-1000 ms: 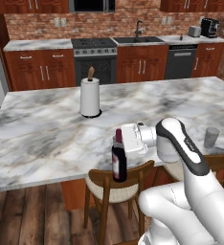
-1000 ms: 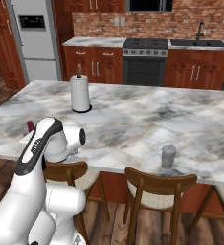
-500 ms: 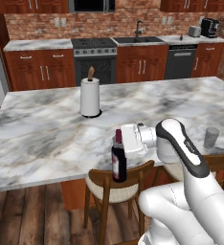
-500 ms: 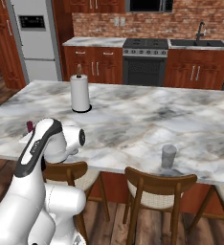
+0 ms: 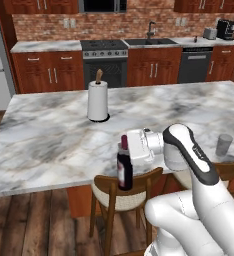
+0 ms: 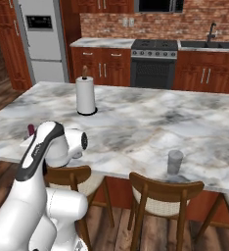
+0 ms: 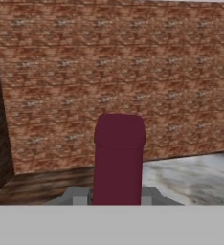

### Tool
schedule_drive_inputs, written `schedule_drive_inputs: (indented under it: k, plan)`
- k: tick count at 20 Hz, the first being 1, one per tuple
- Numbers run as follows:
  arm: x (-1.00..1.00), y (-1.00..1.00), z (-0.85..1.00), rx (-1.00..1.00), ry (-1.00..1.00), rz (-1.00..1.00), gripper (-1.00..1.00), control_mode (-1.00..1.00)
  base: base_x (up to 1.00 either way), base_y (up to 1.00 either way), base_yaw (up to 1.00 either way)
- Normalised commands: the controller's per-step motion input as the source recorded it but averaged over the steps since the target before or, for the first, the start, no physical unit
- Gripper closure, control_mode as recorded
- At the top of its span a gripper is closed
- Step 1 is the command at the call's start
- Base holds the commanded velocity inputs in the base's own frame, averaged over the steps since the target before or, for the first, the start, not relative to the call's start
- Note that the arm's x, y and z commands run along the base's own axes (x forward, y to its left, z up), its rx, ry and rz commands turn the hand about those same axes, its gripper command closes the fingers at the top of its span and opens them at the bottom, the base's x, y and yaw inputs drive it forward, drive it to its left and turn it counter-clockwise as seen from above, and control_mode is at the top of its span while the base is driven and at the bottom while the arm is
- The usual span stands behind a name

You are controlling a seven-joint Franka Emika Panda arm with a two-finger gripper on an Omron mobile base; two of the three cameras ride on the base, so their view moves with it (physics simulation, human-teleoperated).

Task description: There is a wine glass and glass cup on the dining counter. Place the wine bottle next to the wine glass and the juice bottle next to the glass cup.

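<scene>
**One wine bottle gripped just off the near edge of the island**

Left base view: one wine bottle, dark with a red neck, is held upright in the air just off the near edge of the dining counter. The gripper reaches sideways from the arm and is clamped on the bottle's neck. One glass cup sits well apart to the right, near the same edge. One paper towel roll stands further back on the marble, apart from both. One wooden stool is tucked under the edge just below the bottle. Nothing stands between the bottle and the cup but bare marble and the arm itself. Compared with half a second and a second ago, bottle and arm sit in the same places in the view; the cup, paper towel roll and counter have shifted slightly right.

Right base view: the arm's upper link covers most of the bottle; only the red cap shows at the left. The glass cup stands near the front edge, the paper towel roll behind. One stool shows fully under the edge. Again, the counter, roll and cup have shifted slightly right, as have the stools, from the earlier frames.

Hand view: the red neck rises between the two fingertips, which press on it from either side, with a brick wall behind
</scene>
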Motion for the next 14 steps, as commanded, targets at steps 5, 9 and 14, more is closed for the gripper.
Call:
schedule_drive_inputs:
  k: [5, 9, 14]
  plan:
    - [0.08, -0.1, 0.01, -0.07, 0.19, 0.0, 1.0, -1.0, 0.0, 0.0, 0.0]
    - [0.0, -0.22, 0.0, -0.08, 0.06, 0.0, 1.0, -1.0, 0.0, 0.0, 0.0]
    - [0.0, -0.28, 0.0, -0.02, 0.0, 0.0, 1.0, -1.0, 0.0, 0.0, 0.0]
